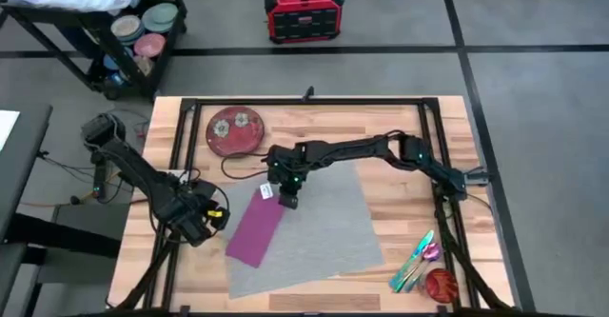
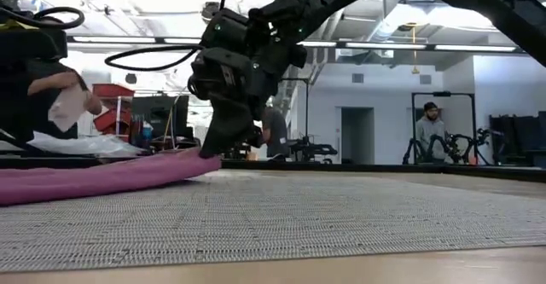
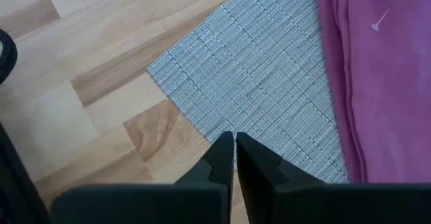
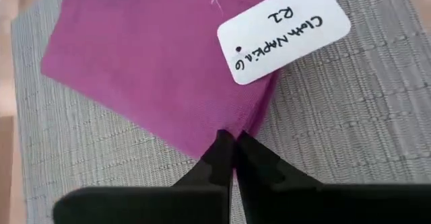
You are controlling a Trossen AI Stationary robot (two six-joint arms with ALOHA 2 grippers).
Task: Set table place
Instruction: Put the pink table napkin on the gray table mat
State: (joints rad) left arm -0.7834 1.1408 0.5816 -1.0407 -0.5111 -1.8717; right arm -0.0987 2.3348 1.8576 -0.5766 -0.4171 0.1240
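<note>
Surface (image 1: 314,288): light planks, black frame, carrying all items.

Placemat (image 1: 328,227): grey woven fabric, lying flat near the middle of the surface, slightly skewed.

Napkin (image 1: 257,227): purple cloth, lying along the placemat's left edge, white tag (image 4: 283,32) attached; likely being positioned as the setting's left-hand piece.

Right end effector (image 1: 288,201): reaching across to the napkin's far corner, fingers closed and pinching the cloth edge, apparently for dragging or straightening it.

Left end effector (image 1: 205,224): waiting at the surface's left edge just beside the placemat corner, fingers closed on nothing.

Plate (image 1: 237,129): red, patterned, sitting beyond the placemat, not yet set.

Cutlery (image 1: 414,260) and red cup (image 1: 441,285): waiting at the near right corner.
</note>
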